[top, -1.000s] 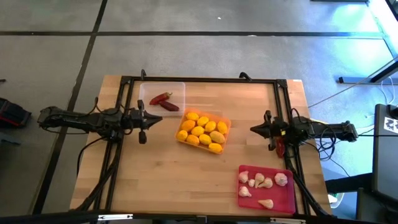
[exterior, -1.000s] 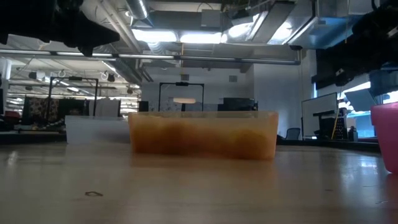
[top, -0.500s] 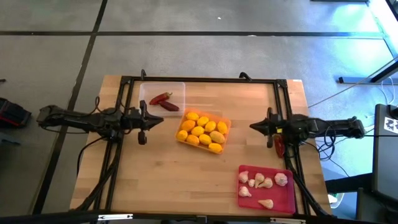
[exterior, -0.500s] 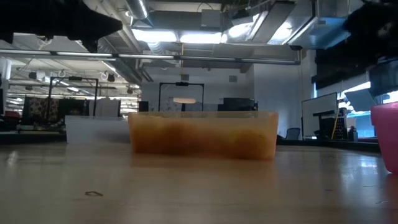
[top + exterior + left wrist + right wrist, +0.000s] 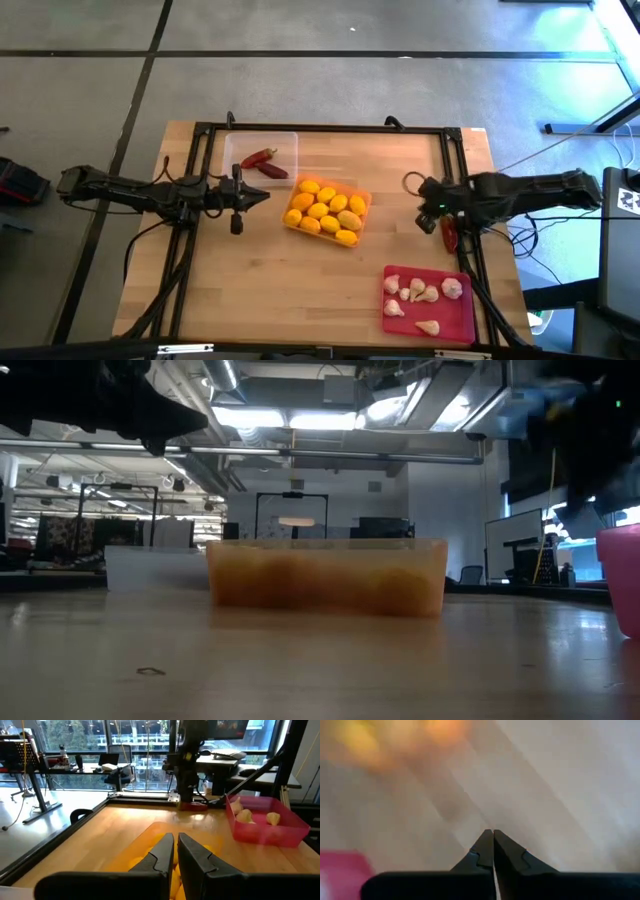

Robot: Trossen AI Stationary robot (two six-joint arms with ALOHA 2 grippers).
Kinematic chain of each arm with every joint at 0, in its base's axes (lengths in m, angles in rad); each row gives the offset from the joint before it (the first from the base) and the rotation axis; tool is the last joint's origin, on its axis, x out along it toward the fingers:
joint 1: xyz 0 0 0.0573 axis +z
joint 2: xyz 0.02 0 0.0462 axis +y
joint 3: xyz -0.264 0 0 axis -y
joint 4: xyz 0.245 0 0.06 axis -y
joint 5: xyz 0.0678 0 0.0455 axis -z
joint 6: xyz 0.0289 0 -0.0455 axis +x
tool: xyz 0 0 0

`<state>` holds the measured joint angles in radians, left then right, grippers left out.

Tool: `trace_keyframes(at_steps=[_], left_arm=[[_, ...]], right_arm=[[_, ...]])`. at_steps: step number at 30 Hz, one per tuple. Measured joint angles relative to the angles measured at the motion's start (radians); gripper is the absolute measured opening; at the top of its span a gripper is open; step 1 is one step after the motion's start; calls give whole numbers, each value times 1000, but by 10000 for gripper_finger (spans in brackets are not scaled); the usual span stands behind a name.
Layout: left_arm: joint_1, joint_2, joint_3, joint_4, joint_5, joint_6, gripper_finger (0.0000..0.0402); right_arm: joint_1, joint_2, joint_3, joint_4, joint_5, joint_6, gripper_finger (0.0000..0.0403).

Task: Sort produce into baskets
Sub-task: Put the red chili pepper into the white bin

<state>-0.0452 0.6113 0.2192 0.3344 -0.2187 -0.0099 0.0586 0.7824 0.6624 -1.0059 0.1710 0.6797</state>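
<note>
Two dark red chili peppers (image 5: 264, 162) lie in the clear basket (image 5: 287, 140) at the far left. Yellow lemons (image 5: 326, 211) fill the orange basket (image 5: 364, 199) at mid-table. Garlic bulbs (image 5: 420, 294) lie in the red-pink basket (image 5: 458, 321) at the near right. One more chili pepper (image 5: 449, 235) lies on the table under my right arm. My left gripper (image 5: 176, 845) is shut and empty, level, just left of the orange basket. My right gripper (image 5: 493, 842) is shut and empty, slanting down at bare table right of the orange basket.
A black rail frame (image 5: 320, 129) runs around the work area on the wooden table (image 5: 300, 290). Bare wood lies between the orange basket and the near edge. In the left wrist view the right arm's base (image 5: 187, 770) stands at the far end.
My right gripper has lowered and tipped from level to slanting down at the table, rolling as it went, and has stayed shut. The produce and baskets have not moved.
</note>
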Motion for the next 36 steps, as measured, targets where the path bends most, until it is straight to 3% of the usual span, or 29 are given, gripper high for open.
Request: trace_keyframes(at_steps=[5,11,16,25,36], left_arm=[[0,-2,0,5,0,24,21],[0,-4,0,16,-1,54,21],[0,-5,0,18,-3,69,21],[0,-5,0,14,-3,71,21],[0,-5,0,13,-3,89,21]], right_arm=[[-84,197,33,-235,-93,57,78],[-170,416,29,-192,-138,-1,192],[-226,586,29,-178,-179,-30,245],[-278,804,62,-221,-191,-115,257],[-275,825,175,-434,-166,-180,241]])
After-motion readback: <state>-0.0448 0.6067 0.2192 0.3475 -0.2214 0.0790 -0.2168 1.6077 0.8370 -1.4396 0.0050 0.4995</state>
